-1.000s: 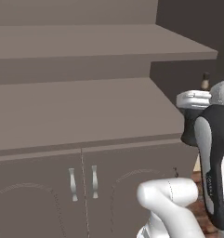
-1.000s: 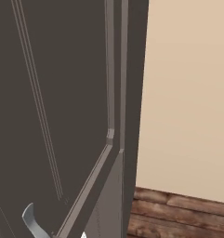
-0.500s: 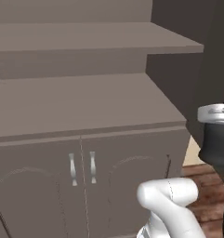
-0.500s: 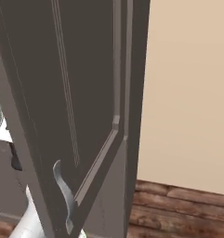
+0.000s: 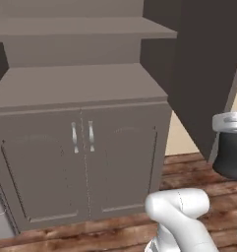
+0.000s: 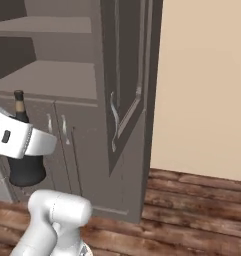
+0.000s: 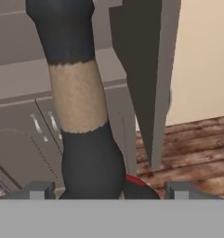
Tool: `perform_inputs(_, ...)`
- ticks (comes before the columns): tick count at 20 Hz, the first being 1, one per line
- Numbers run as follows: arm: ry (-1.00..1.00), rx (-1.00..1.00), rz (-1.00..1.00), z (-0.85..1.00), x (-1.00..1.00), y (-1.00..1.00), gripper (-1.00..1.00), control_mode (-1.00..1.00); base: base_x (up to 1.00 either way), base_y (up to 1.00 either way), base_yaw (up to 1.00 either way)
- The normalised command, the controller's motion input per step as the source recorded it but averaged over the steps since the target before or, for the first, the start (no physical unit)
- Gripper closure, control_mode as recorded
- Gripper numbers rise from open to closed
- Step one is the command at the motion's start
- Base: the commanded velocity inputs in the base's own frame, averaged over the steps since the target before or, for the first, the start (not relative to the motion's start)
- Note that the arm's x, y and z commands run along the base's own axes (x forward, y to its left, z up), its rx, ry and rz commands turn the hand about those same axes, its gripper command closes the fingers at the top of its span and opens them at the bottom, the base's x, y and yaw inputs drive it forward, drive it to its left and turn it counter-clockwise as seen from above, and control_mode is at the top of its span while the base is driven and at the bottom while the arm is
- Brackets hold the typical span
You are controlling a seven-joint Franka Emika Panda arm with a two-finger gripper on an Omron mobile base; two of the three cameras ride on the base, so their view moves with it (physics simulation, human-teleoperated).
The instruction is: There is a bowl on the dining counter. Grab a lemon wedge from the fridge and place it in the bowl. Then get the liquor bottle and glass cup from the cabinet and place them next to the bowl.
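Note:
My gripper (image 7: 108,188) is shut on the liquor bottle (image 7: 81,107), a dark bottle with a tan label that stands upright between the fingertips (image 7: 39,188). In the right base view the bottle (image 6: 23,167) hangs in front of the cabinet's lower doors, its narrow neck above my white hand, the gripper (image 6: 14,142) around its body. At the right edge of the left base view, the bottle's dark body (image 5: 231,157) shows under the hand. The taupe-brown cabinet (image 5: 80,88) has bare shelves.
The cabinet's tall upper door (image 6: 127,75) stands swung open towards me on the right. The lower doors (image 5: 83,162) with slim silver handles are closed. A dark wooden floor (image 6: 192,200) and a beige wall (image 6: 202,75) lie to the right.
Both base views have pulled back from the cabinet, so the camera moved, not the cabinet. The bottle stays in my grip and now shows in the right base view.

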Motion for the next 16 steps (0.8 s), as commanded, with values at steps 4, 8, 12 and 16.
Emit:
perform_inputs(4, 0.0, 0.0, 0.0, 0.0, 0.0, 0.0, 1.0, 1.0, -0.52, -0.56, -0.46)
perform_inputs(8, 0.0, 0.0, 0.0, 0.0, 0.0, 0.0, 1.0, 1.0, -0.04, -0.72, -0.65)
perform_inputs(12, 0.0, 0.0, 0.0, 0.0, 0.0, 0.0, 1.0, 1.0, 0.0, -0.76, -0.7)
perform_inputs(16, 0.0, 0.0, 0.0, 0.0, 0.0, 0.0, 1.0, 1.0, 0.03, -0.71, -0.7)
